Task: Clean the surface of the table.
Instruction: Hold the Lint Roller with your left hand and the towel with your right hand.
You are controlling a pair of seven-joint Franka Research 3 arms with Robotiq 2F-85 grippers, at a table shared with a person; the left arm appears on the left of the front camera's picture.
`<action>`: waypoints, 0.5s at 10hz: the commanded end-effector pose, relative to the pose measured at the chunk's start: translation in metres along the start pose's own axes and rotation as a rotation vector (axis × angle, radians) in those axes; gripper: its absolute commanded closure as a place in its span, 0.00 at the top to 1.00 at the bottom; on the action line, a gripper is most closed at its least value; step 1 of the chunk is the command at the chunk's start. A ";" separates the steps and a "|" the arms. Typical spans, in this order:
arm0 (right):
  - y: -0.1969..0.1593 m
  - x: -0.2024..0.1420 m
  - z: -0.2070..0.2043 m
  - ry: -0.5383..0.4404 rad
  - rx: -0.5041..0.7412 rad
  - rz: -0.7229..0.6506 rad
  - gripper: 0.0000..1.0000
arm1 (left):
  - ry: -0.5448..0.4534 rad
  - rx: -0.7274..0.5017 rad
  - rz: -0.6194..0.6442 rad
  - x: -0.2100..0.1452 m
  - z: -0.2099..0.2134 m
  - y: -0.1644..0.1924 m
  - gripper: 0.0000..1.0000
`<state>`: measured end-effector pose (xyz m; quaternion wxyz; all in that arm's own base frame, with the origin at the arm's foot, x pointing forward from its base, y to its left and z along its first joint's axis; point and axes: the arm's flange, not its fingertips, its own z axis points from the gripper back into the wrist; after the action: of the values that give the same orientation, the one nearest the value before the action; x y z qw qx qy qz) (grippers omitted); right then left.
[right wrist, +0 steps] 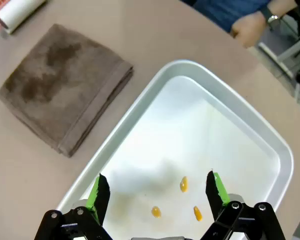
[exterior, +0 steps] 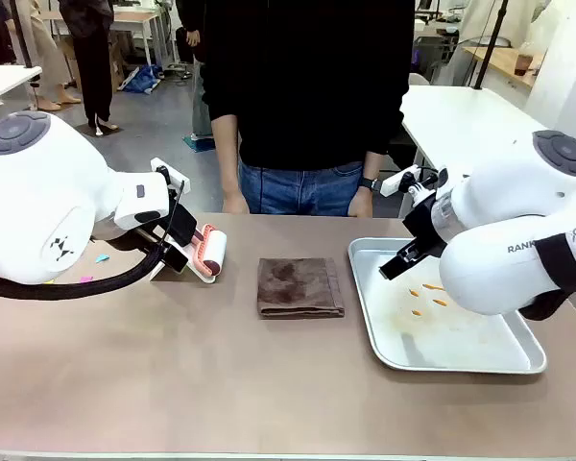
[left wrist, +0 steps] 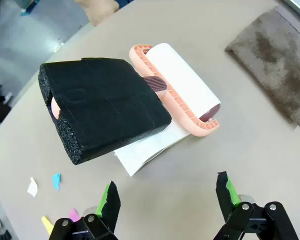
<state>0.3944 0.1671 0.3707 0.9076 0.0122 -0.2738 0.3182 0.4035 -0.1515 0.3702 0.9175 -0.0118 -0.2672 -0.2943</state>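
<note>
Could skid the roller [left wrist: 182, 85] by closing the wide-open, empty left gripper [left wrist: 167, 190] off-centre on its perhaps tilted handle [left wrist: 105, 105] (right gripper [right wrist: 156, 184] likewise spread, holding nothing).

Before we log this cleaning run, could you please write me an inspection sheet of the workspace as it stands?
Surface: the table is matte taupe-brown; small coloured paper scraps lie near its left end.
Job's things: a lint roller with a black foam handle rests on a white stand; a folded brown cloth lies mid-table.
Clutter: a silver tray holds a few orange bits.
Grippers: left gripper open, facing the roller's handle; right gripper open, over the tray.
Cables: a black cable loops under the left arm.
Surroundings: a person stands at the far side; white tables behind.
</note>
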 end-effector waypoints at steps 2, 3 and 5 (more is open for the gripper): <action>0.000 0.000 0.000 -0.001 0.000 0.000 1.00 | 0.000 0.000 0.000 0.000 0.000 0.000 1.00; 0.000 0.000 0.000 -0.001 0.000 0.000 1.00 | 0.000 0.000 0.000 0.000 0.000 0.000 1.00; 0.000 0.000 0.000 -0.001 0.000 0.000 1.00 | 0.000 0.000 0.000 0.000 0.000 0.000 1.00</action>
<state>0.3944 0.1672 0.3707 0.9075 0.0120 -0.2738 0.3184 0.4035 -0.1514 0.3702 0.9176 -0.0118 -0.2672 -0.2940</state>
